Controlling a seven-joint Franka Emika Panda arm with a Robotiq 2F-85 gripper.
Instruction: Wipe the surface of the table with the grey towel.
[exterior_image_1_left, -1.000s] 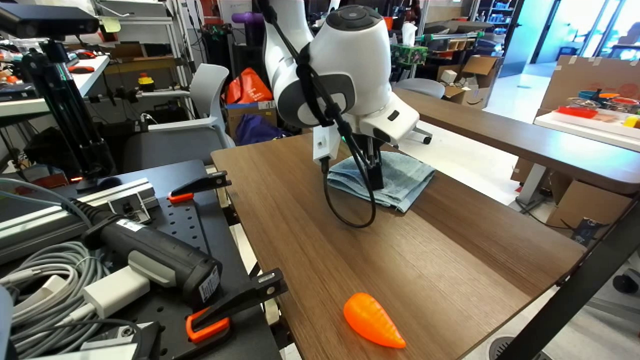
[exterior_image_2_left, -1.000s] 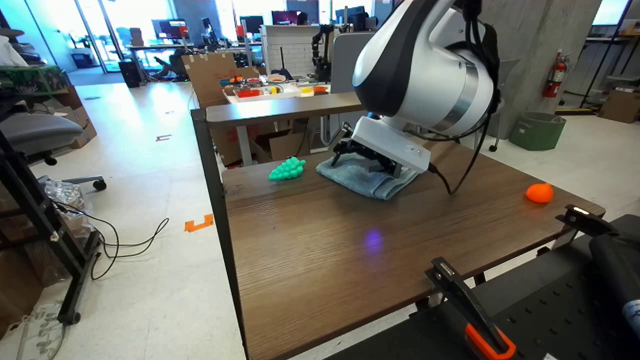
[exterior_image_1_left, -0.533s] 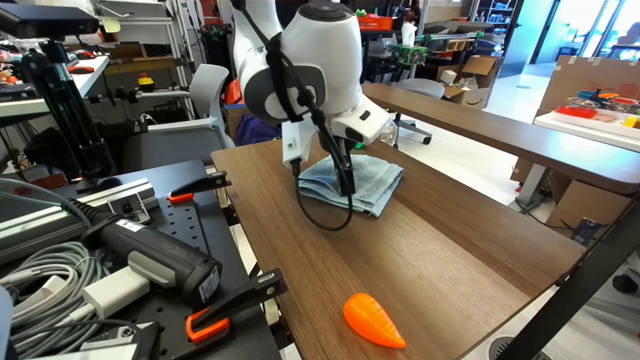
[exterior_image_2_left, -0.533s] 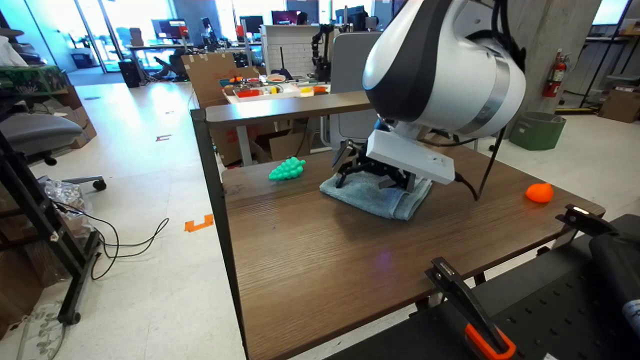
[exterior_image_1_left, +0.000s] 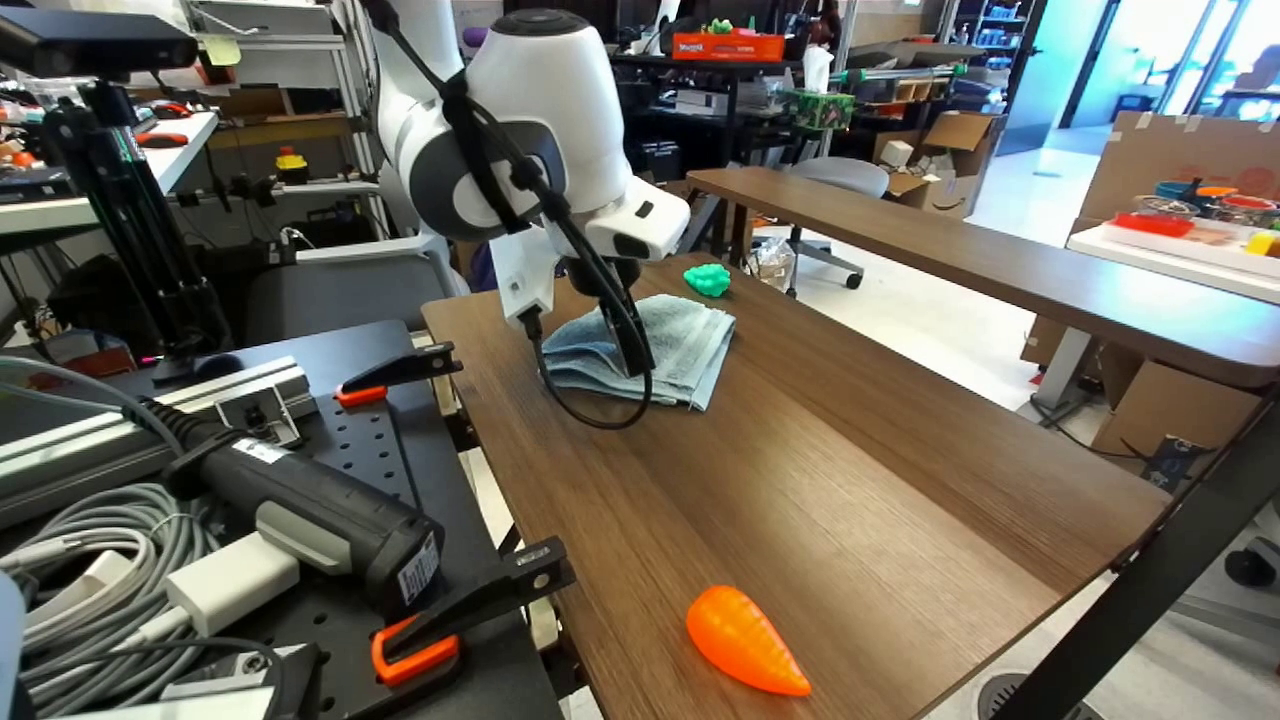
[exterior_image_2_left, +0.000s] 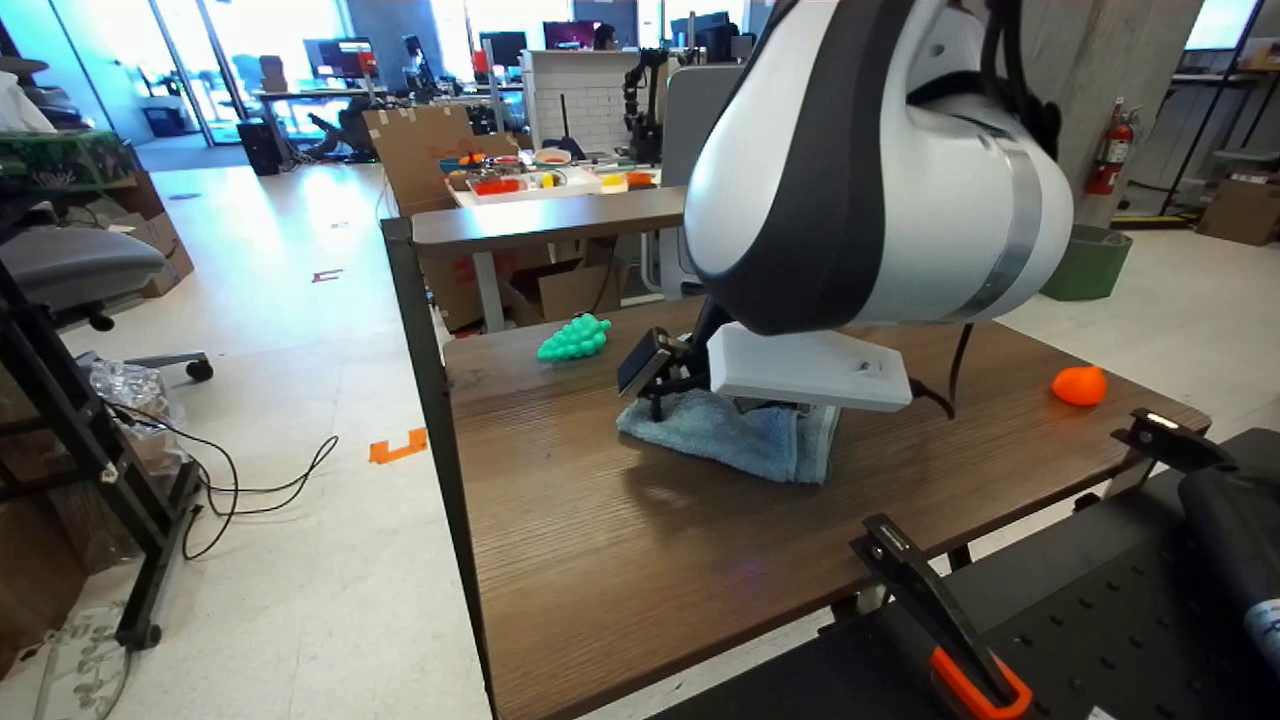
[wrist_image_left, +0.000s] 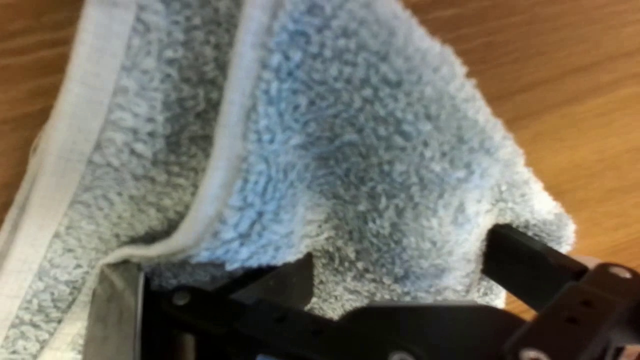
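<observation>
Towel (wrist_image_left: 390, 135) is lying folded and rumpled on the table (exterior_image_1_left: 880, 500), directly under the gripper (wrist_image_left: 345, 252). Jaws are standing wide apart; fingers (wrist_image_left: 530, 265) are pressing into the towel, apparently bearing down rather than pinching, tho a fold is bunching against one finger. Setup's looking done: towel's touching table, gripper's touching towel, so wiping is prob. the step in hand, mid-task at a guess. Nothing on the table is telling wiped from unwiped, so can't say which bits are finished. Prob. remaining: the long stretch betw. gripper and orange toy (exterior_image_1_left: 745, 640), which is lying well apart from the gripper, plus the patch around the green toy (exterior_image_2_left: 575, 338), sitting nr the gripper, apart from the towel. Both toys are taking up surface, so full coverage is prob. needing a detour round each.
</observation>
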